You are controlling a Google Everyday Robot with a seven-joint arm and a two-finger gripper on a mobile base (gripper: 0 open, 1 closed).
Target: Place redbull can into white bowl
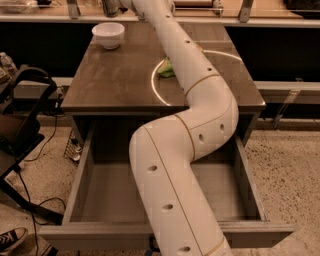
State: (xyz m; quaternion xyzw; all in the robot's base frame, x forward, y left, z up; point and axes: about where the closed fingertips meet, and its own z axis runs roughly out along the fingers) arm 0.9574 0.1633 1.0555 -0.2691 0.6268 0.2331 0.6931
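**Arm reaches across the table to its far edge**

Nearest, a grey open drawer (90,232) lies under the white arm. On the brown wooden tabletop (115,80), a green snack bag (166,70) shows beside the arm. The small round white bowl (108,34) stands far left. The gripper (111,7) hangs just beyond the bowl; I cannot tell whether it is spread or closed.

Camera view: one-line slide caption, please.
Arm stretches over open drawer and tabletop, its tool at the top edge of view, near the white bowl.
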